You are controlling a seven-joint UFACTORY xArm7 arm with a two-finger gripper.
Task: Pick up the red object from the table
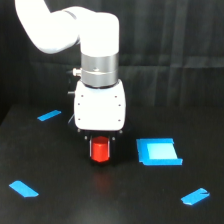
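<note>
Looking down at the black worktop (60, 200), we see the pincer (100, 145) closed around the red block (100, 151) at centre; a blue square (159, 152) lies at three o'clock.

Lab: taped black table (60, 200), backdrop

We see a blue square patch (159, 151) lying flat on the right of the exterior view, lighter in its middle than along its edges. Three blue tape strips lie well apart from it and from one another: one far strip (49, 115) on the left, set at a slant; one near strip (23, 188) at the left, also slanted; and one near strip (195, 196) at the right, below the patch. Behind everything we see a dark backdrop (170, 40) with faint vertical folds.
</note>
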